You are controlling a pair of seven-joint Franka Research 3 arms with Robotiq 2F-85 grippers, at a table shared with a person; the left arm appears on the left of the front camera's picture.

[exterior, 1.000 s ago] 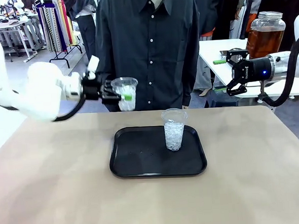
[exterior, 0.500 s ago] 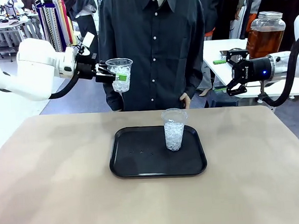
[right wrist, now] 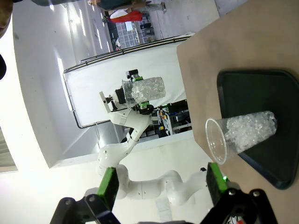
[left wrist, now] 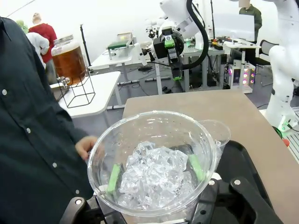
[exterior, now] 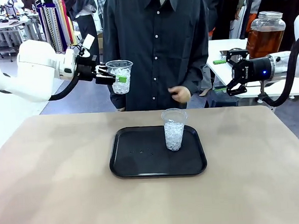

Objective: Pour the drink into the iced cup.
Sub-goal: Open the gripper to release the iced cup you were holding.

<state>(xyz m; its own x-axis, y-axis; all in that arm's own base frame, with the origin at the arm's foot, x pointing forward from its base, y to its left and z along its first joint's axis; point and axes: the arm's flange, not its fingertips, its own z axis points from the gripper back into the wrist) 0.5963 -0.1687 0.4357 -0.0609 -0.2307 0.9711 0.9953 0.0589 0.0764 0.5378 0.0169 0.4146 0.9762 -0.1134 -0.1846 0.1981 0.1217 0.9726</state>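
My left gripper (exterior: 115, 79) is shut on a clear plastic cup of ice (exterior: 120, 69), held upright in the air beyond the table's far edge, in front of the person. In the left wrist view the green pads (left wrist: 113, 178) press the sides of this cup (left wrist: 154, 170). A second iced cup (exterior: 174, 130) stands on the black tray (exterior: 142, 163). The drink, amber liquid in a glass dispenser jar (exterior: 264, 33), stands on a white table at the back right. My right gripper (exterior: 233, 77) hangs open near that table, its fingers (right wrist: 108, 186) wide apart with nothing between them.
The person stands at the far edge, one hand (exterior: 179, 94) raised at waist height near the tray's cup. The jar (left wrist: 68, 58) rests on a black wire stand. Bare tan tabletop (exterior: 57, 188) surrounds the tray. Other tables and clothes racks stand behind.
My left arm has lifted the iced cup upward and slightly away from the table. The person's hand has risen from the table edge. The right arm has stayed put.
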